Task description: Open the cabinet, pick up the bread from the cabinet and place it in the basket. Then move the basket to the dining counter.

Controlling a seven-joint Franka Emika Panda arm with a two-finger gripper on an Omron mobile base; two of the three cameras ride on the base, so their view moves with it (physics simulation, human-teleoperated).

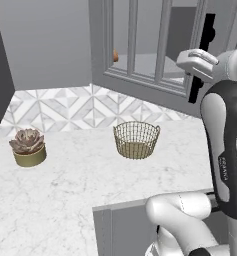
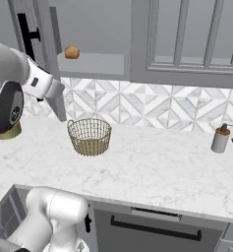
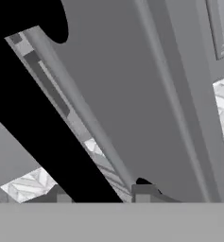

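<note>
The basket (image 1: 136, 140) stands upright on the marble worktop (image 1: 65, 190), below the jaws and toward the tile backsplash (image 1: 75, 107); nothing lies in it, and its tan base shows through the wire. The cabinet (image 2: 91, 29) stands open above it, its glass-paned door (image 1: 145, 45) swung out over the worktop. On the cabinet shelf (image 2: 96, 63) sits the bread (image 2: 72, 51), alone, toward the shelf's back; from the left base view just a sliver of it peeks past the door frame (image 1: 115, 56). It lies beyond the door from the jaws, at about their height.

The gripper (image 3: 100, 194) is up at the door's black bar handle (image 1: 202, 55). In the hand view the handle runs as a broad black diagonal straight down between the two finger tips (image 3: 142, 193), with a tip on either side of it and close against it, so the jaws sit narrow around the bar; whether the pads actually press it I cannot tell.

The open door stands between the gripper and the shelf. A tan pot with a succulent (image 1: 28, 147) rests on the worktop well to the left of the basket, and a soap dispenser (image 2: 220, 138) stands far to the right by the backsplash. A second glass-paned cabinet (image 2: 191, 39) hangs closed to the right of the open one.
</note>
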